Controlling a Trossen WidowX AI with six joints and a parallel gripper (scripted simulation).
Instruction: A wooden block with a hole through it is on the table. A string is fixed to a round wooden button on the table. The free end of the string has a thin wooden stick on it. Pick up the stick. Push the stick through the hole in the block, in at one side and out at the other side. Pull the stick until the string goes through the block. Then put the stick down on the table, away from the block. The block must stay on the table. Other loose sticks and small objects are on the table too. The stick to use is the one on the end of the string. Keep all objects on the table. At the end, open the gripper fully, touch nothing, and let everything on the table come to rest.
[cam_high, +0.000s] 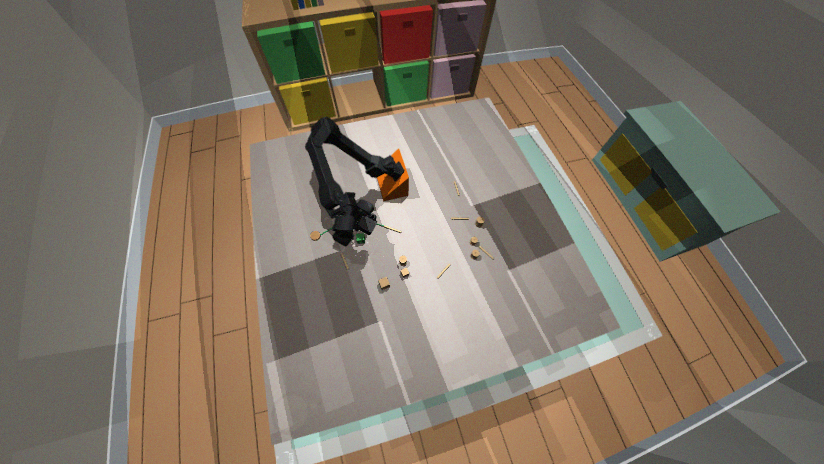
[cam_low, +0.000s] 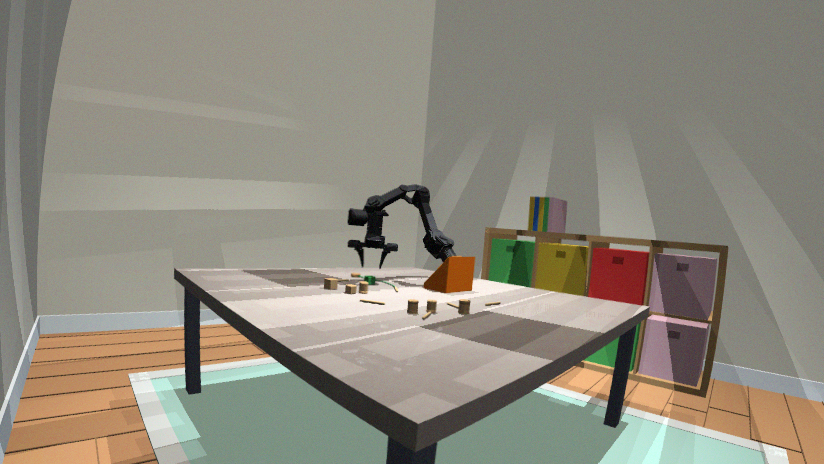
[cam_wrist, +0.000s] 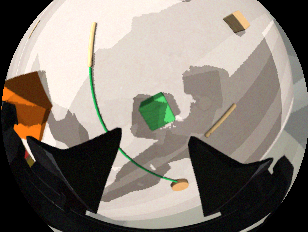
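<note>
My gripper (cam_low: 371, 266) (cam_wrist: 155, 137) is open and empty, pointing down above the table. The green block (cam_high: 360, 238) (cam_low: 369, 280) (cam_wrist: 156, 111) lies below it. The round wooden button (cam_high: 315, 235) (cam_low: 355, 274) (cam_wrist: 180, 185) holds one end of the green string (cam_wrist: 93, 95). The string curves past the green block to the thin wooden stick (cam_high: 392, 228) (cam_wrist: 92, 45) at its free end. In the top view the arm hides the middle of the string. A squarish wooden block (cam_high: 384, 283) (cam_low: 330, 283) (cam_wrist: 236, 22) stands apart; I cannot make out a hole in it.
An orange wedge (cam_high: 395, 182) (cam_low: 460, 274) (cam_wrist: 30, 107) stands at the arm's base. A loose stick (cam_high: 344, 260) (cam_wrist: 220, 120) lies near the green block. Several small wooden pieces and more loose sticks lie farther out on the table (cam_high: 449, 340) (cam_low: 369, 368).
</note>
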